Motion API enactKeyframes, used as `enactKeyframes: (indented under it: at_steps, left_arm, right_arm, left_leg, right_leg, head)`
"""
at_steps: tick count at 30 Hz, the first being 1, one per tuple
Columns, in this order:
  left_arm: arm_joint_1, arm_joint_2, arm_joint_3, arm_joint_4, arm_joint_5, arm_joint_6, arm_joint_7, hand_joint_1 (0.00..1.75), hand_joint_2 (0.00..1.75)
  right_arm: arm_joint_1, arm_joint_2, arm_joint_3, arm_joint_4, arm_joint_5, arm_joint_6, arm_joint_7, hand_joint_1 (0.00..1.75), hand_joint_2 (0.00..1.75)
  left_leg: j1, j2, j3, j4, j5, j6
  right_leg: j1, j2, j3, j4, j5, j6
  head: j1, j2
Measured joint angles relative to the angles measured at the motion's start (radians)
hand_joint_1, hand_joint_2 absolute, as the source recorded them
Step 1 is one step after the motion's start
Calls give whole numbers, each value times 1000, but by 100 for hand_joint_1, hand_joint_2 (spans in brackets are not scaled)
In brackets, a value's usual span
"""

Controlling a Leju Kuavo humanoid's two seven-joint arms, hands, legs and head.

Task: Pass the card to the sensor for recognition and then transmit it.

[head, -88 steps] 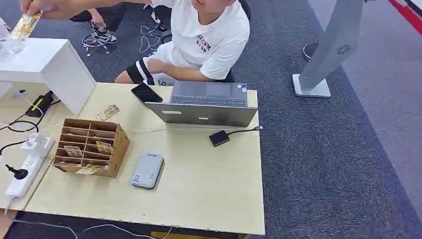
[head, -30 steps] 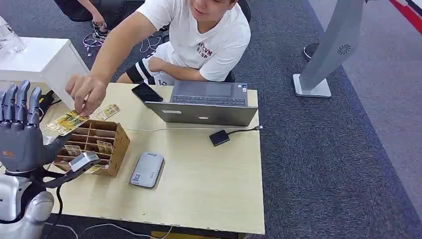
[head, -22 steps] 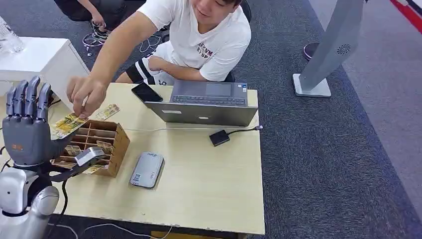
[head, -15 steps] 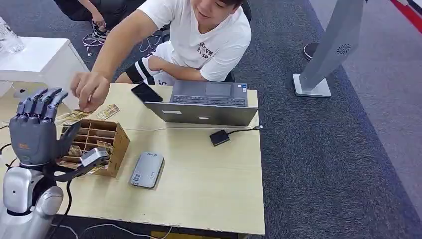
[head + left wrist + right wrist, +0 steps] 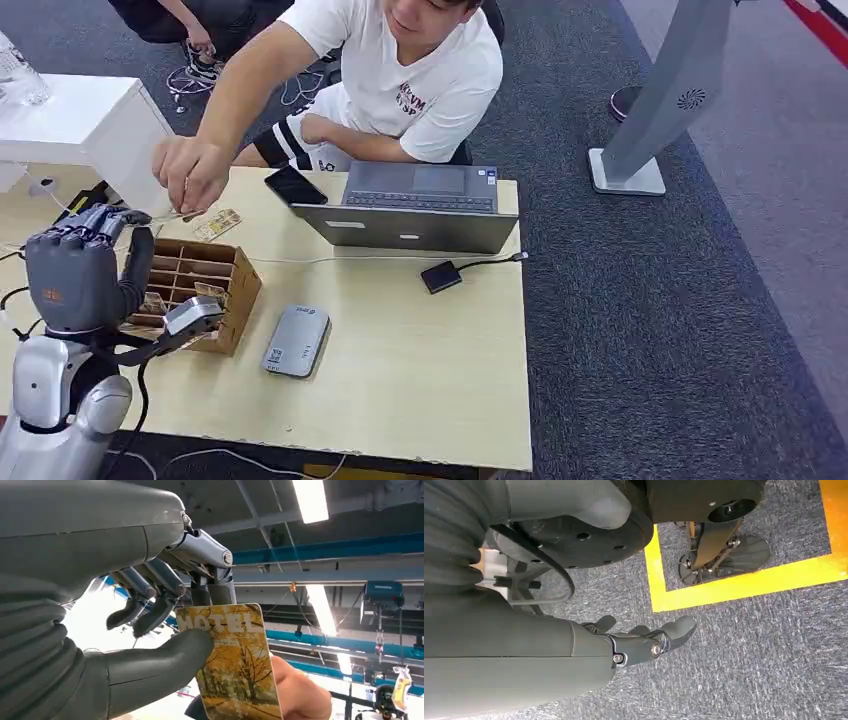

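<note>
A yellow card [image 5: 235, 665] printed "HOTEL" with autumn trees is pinched between the thumb and fingers of my left hand [image 5: 165, 610]. A person's hand [image 5: 300, 692] still holds its other end. In the head view my left hand [image 5: 85, 270] is raised over the table's left side, its fingertips meeting the person's hand [image 5: 190, 172]. The grey card sensor [image 5: 297, 341] lies flat on the table, to the right of my left hand. My right hand [image 5: 644, 640] hangs above the carpet, fingers loosely apart, holding nothing.
A cardboard sorting box [image 5: 200, 285] with cards in its slots stands beside my left hand. Another card [image 5: 217, 224] lies behind the box. A laptop [image 5: 415, 205], a phone [image 5: 294, 186] and a black adapter [image 5: 440, 276] are further back. A white box [image 5: 85, 125] stands at far left.
My left hand rose into view, and its fingers folded down onto the card. The person carried that card down from above the white box to my hand.
</note>
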Motion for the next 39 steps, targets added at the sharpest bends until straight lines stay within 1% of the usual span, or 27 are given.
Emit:
enactKeyframes:
  at_steps: [19,22,27,29,34,39]
  left_arm:
    - [7,0,-18,0,30,-2,0,175,175]
    - [22,-5,-34,1,3,-29,0,175,175]
    - [60,-19,-90,28,-53,-40,24,175,175]
    - [71,-23,-108,41,-63,-47,29,175,175]
    - [98,-26,-143,56,-80,-100,59,175,175]
    - [108,-26,-167,68,-88,-133,73,175,175]
  right_arm:
    - [0,0,2,0,16,-10,1,0,175]
    - [0,0,2,0,18,-10,0,0,175]
    - [0,0,2,0,19,-11,1,0,175]
    - [0,0,2,0,18,-11,2,0,175]
    - [1,0,2,0,19,-17,6,0,175]
    - [1,0,2,0,32,-17,9,0,175]
  left_leg:
    - [0,0,0,0,0,0]
    - [0,0,0,0,0,0]
    - [0,0,0,0,0,0]
    - [0,0,0,0,0,0]
    - [0,0,0,0,0,0]
    - [0,0,-1,0,0,0]
  right_leg:
    - [0,0,0,0,0,0]
    - [0,0,0,0,0,0]
    - [0,0,0,0,0,0]
    - [0,0,0,0,0,0]
    - [0,0,-1,0,0,0]
    - [0,0,0,0,0,0]
  head:
    - [0,0]
    - [0,0]
    - [0,0]
    - [0,0]
    - [0,0]
    - [0,0]
